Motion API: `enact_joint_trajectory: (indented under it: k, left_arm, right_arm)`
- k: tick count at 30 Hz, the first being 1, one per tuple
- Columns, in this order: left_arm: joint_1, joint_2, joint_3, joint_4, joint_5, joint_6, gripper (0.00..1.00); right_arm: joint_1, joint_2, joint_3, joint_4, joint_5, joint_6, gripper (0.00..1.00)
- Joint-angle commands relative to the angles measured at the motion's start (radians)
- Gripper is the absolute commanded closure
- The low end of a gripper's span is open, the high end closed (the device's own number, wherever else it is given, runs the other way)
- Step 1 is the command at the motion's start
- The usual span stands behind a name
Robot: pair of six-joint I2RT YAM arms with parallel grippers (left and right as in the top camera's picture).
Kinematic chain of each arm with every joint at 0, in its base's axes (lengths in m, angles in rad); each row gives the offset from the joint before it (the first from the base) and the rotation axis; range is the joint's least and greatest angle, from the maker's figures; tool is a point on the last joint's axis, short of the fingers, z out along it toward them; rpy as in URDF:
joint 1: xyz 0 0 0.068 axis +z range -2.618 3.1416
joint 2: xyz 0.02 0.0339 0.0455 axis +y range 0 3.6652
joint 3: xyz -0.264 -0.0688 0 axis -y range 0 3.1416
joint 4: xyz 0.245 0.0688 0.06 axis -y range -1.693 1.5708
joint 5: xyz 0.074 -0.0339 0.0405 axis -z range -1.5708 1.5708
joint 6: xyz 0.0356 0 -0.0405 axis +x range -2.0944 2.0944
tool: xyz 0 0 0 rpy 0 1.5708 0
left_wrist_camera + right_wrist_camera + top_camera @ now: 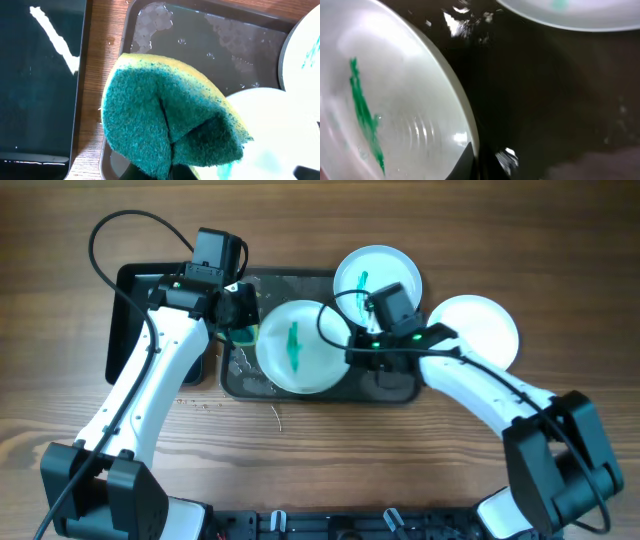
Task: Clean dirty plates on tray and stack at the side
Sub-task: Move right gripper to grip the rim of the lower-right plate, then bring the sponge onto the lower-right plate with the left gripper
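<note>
The left fingers are closed tight on a sponge. The sponge is yellow with a rough green side, and it is bent in the squeeze. It hangs over the left end of the tray, just at the left edge of the middle plate. I cannot tell if the sponge touches the plate. The right fingers are closed on the right rim of that same plate, one finger inside the rim and one outside. The middle plate is white with a long green streak down its centre. It sits over the middle of the tray, but I cannot tell if it rests flat or is held up a little. The tray is dark grey and wet, with bubbles and drops on it. A second plate with a small green mark lies in the far right corner of the tray. A third plate, plain white, lies on the wooden worktop just beside the right end of the tray. A black tub sits on the worktop just left of the tray.
</note>
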State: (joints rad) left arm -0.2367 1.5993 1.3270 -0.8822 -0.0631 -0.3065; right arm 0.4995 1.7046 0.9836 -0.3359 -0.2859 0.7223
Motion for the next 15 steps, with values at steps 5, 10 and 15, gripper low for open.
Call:
enact_joint_trajectory:
  k: [5, 10, 15]
  left_arm:
    - [-0.003, 0.014, 0.001, 0.010, 0.013, -0.046, 0.96]
    - [-0.004, 0.084, 0.001, 0.032, 0.142, -0.037, 0.96]
    - [-0.004, 0.210, 0.001, 0.070, 0.216, 0.039, 0.96]
  right_arm:
    - [0.037, 0.186, 0.012, 0.161, 0.054, 0.195, 0.96]
    - [0.034, 0.206, 0.012, 0.188, -0.002, 0.166, 0.96]
    - [0.034, 0.206, 0.012, 0.187, -0.019, 0.145, 0.96]
